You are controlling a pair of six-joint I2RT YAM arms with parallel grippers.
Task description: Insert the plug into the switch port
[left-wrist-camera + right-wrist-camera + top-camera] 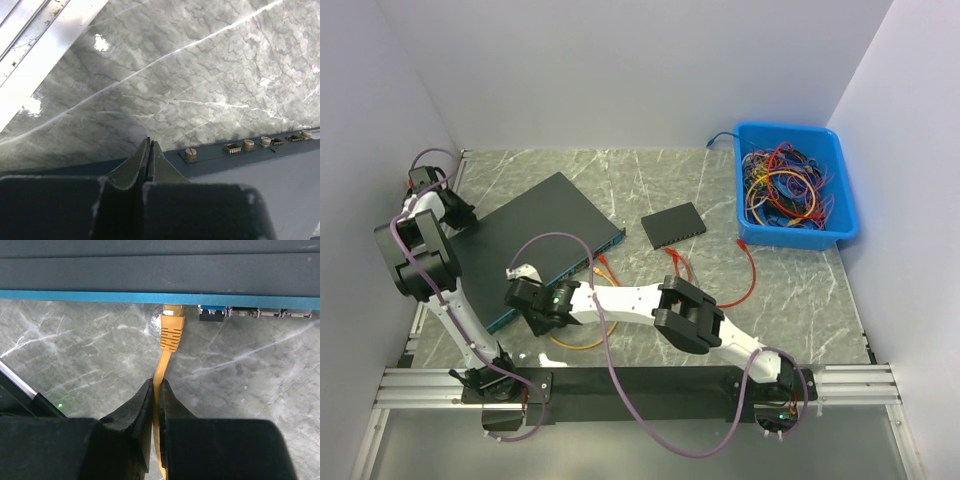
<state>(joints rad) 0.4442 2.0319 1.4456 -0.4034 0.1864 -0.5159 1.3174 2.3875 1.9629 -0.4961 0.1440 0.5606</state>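
An orange plug point(170, 332), its ribbed boot the same colour as its flat orange cable point(159, 371), stands nose-first against the blue-trimmed front of a wide, dark switch point(545, 225), just left of a row of small ports. The wrist view does not settle whether it is fully seated. The right gripper point(156, 387) pinches the orange cable a little behind the boot, jaws clamped on the flat lead with the plug pointing straight ahead. The switch lies at a slant across the left half of the table point(790, 300), its front face turned toward the near edge and its rear toward the far left corner. There the left gripper point(148, 146) hangs over the switch's back edge beside a line of screw-fixed connectors, jaws pressed together and holding nothing. The table top is grey-green marble veined with white, glossy enough to throw back the lights, and a metal rail point(650, 385) runs along its near edge. A small black box point(673, 224) sits near the middle, a red cable point(748, 265) trails beside it, and a blue bin point(846, 188) of tangled coloured wires fills the far right corner. Plain pale walls point(620, 70) close in the far and side edges.
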